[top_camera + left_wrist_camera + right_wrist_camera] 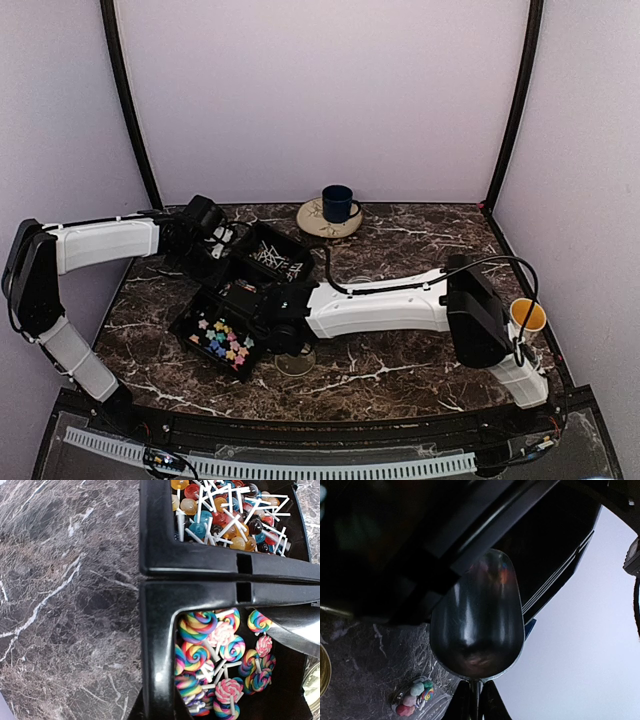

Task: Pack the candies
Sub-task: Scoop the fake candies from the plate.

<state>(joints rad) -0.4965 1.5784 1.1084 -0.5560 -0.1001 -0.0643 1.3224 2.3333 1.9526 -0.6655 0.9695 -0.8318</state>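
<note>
Metal scoop [477, 625] fills my right view, handle pinched in my right pincer [476, 706]. Most candies [197, 625] sit in the black tray [155, 630]: swirly lollipops [232, 647] lower middle, tiny round ones [197, 530] upper right. A few more in the jar [436, 704], lower left. My left pincer [222, 258] is closed too.

Blue mug [337, 203] on plate [309, 219]; yellow cup [528, 315] right.

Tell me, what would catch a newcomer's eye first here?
The black tray on the left of the marble table holds rainbow swirl lollipops, small round lollipops and, at its near end, pastel stars. A shiny metal scoop, held by the right arm, hangs at the tray's swirl compartment. A blue cup stands on a plate at the table's far edge.
</note>
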